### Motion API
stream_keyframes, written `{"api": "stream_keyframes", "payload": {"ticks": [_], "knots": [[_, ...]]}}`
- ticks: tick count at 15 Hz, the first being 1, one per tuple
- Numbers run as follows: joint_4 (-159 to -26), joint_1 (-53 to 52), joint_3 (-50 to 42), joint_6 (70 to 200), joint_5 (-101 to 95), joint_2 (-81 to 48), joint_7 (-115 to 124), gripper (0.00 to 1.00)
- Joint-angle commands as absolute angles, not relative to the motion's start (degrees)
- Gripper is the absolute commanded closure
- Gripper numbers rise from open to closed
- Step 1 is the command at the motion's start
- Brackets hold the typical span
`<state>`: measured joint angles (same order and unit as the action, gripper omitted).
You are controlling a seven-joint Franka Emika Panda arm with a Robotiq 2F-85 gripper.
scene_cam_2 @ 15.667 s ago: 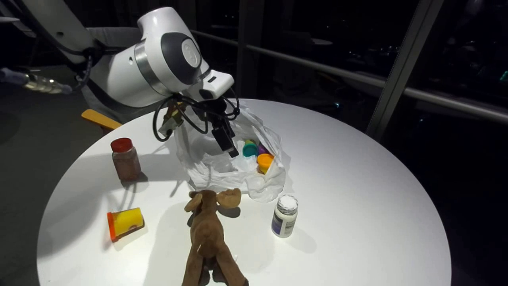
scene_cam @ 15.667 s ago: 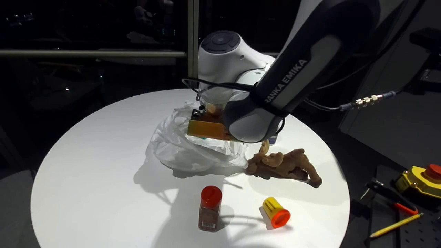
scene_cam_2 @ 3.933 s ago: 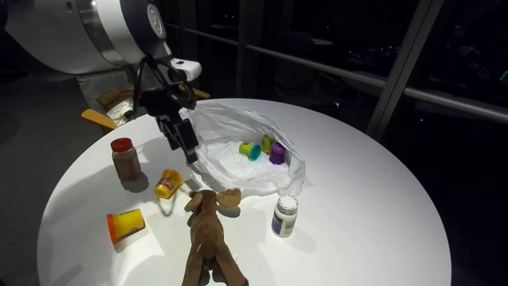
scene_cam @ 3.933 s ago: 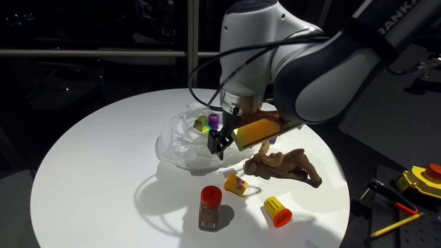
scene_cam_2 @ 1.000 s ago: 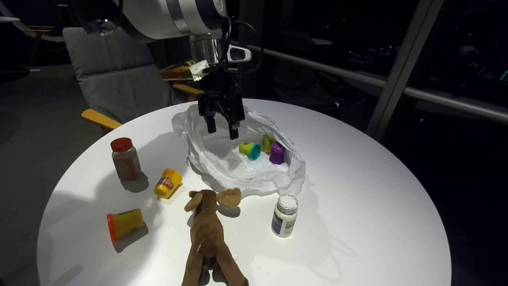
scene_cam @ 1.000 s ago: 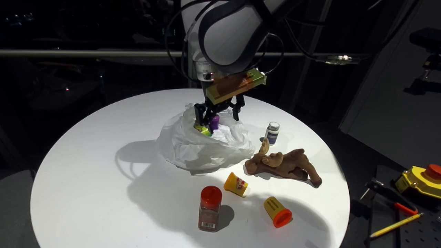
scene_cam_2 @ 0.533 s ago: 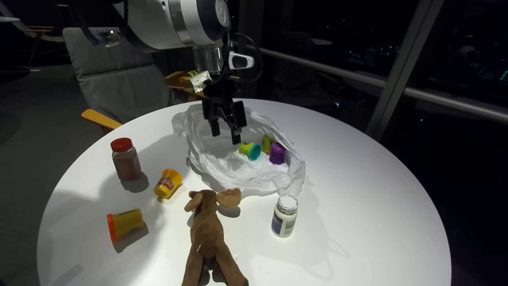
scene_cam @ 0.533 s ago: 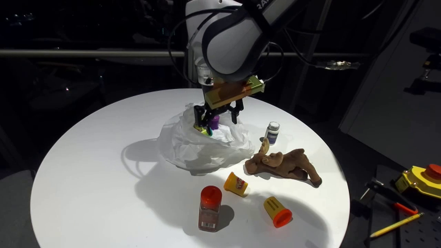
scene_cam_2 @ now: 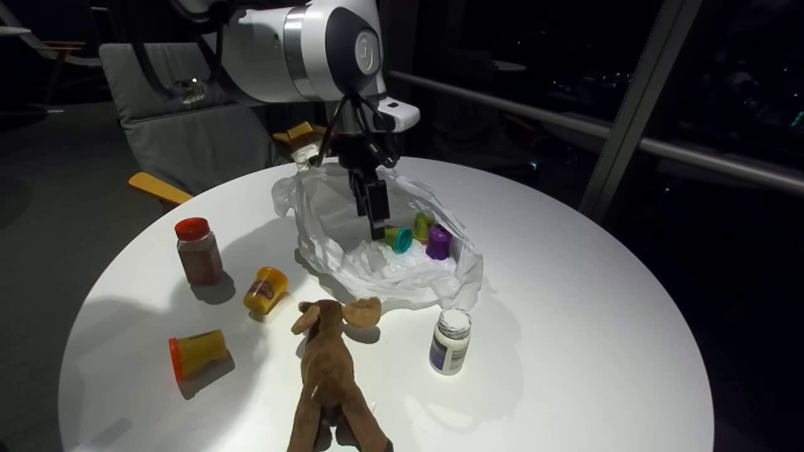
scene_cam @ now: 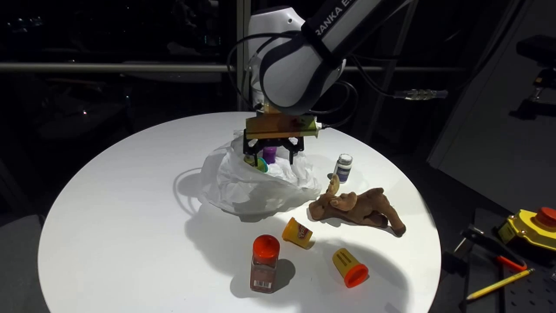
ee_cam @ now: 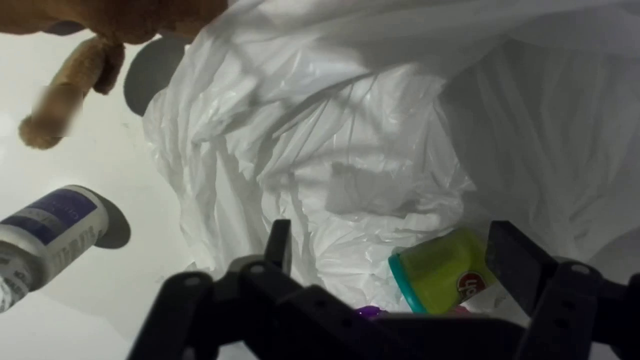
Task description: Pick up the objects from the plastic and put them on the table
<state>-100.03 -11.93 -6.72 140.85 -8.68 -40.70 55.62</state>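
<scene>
Evidently the gripper (ee_cam: 392, 247) hangs at the mouth of the bag (scene_cam: 260, 193) with its fingers (ee_cam: 520, 265) spread wide and nothing held. One of them is just beside the base of the green tub (ee_cam: 445, 270); whether they touch I cannot tell. That tub lies on its side inside the bag, its teal lid (ee_cam: 406, 286) turned towards the middle of the gap, so it sits off-centre for a squeeze. It is probably the target. Best to shift the gripper to that side first, then turn it so the fingers come down along the tub's round wall rather than lid and base. Go down gently until they pass its middle, but do not dig into the loose folds, since a pinched one could drag the bag along. Mind the purple tub (scene_cam_2: 438, 243) near the lid and the olive tub (scene_cam_2: 422, 227) beside that; a finger could knock either. Then lift straight up past the bag's rim before going sideways. The table (scene_cam: 121, 195) already carries the orange tub (scene_cam_2: 265, 290), the yellow tub (scene_cam_2: 200, 353), the moose (scene_cam_2: 330, 370), the bottle (scene_cam_2: 450, 346) and the jar (scene_cam_2: 201, 257); set this one down low, on its end, so it cannot roll
</scene>
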Motion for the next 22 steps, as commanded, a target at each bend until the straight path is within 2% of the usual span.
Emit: {"api": "stream_keyframes", "payload": {"ticks": [1,13,17,18,19,20,22], "knots": [[-100.2,-15.98,-8.95,144.22,-6.79,-42.23,66.94,0.0],[-98.93,-27.6,-16.9,151.37,-10.34,-47.48,98.77,0.0],[-99.09,-28.47,-18.22,149.52,-13.51,-47.33,101.17,0.0],[-99.21,-27.05,-16.18,147.45,-13.84,-46.85,97.92,0.0],[-97.09,-20.22,-12.19,142.31,-12.89,-44.29,87.44,0.0],[-99.12,-25.58,-15.2,147.31,-13.72,-46.87,96.78,0.0],[-97.78,-22.47,-13.45,144.3,-13.43,-45.99,91.35,0.0]]}}
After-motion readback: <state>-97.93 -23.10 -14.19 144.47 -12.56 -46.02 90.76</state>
